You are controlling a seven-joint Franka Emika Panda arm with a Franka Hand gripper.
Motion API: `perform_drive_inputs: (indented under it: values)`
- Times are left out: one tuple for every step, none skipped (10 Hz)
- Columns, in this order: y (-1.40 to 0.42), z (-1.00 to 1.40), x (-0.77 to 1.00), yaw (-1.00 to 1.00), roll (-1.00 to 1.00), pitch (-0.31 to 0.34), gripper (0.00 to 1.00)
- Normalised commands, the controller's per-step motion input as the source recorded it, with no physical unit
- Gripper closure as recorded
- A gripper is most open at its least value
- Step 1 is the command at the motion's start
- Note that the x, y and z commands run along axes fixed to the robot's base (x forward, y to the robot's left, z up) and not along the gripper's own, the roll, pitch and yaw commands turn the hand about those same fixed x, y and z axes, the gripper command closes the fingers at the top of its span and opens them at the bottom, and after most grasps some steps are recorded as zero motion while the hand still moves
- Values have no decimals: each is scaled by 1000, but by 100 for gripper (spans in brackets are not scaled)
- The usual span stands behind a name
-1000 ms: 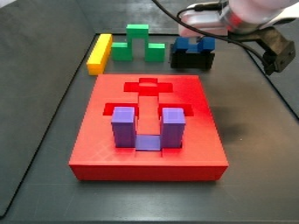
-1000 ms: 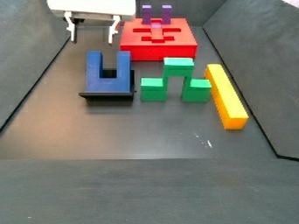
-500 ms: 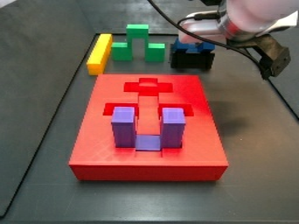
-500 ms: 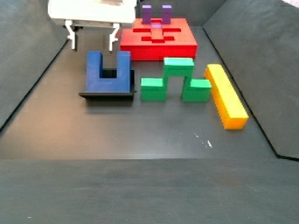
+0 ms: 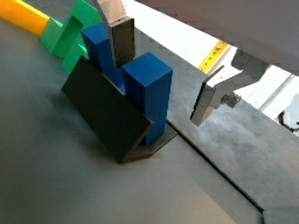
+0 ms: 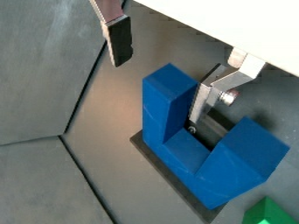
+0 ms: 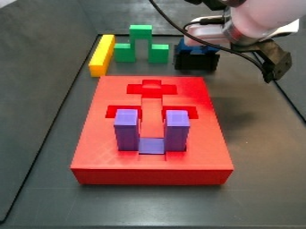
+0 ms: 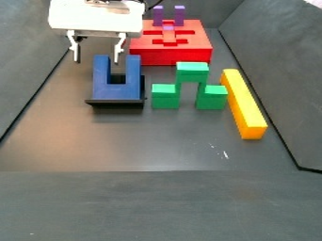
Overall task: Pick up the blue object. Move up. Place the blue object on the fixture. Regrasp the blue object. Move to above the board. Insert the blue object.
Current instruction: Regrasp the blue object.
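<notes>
Wrist views show our gripper [image 6: 170, 61] open, straddling one prong of the blue block [image 6: 205, 136] seated on the fixture [image 5: 111, 118]; closing off-centre, we judge, could tip it off the ledge.

The blue object [image 8: 116, 76] sits on the fixture [image 8: 113, 100], prongs pointing upward. The gripper [image 8: 98, 45] hangs just above the blue object, fingers [image 8: 77, 45] spread wide and touching nothing. In a side view, the stepped block [image 8: 189, 86] lies right of the fixture, the bar [image 8: 244, 102] farther right.
</notes>
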Motion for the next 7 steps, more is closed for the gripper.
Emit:
perform_drive_inputs:
  values:
    - [60,-40,0,0,9,31,0]
    - [0,-46,0,0,0,0,0]
    - [14,-74,0,0,14,0,0]
    - [29,-89,-57,-3,0,0,0]
    - [43,-106,-69,-20,0,0,0]
    - [117,-74,-11,0,0,0,0]
    - [126,-26,0,0,0,23,0]
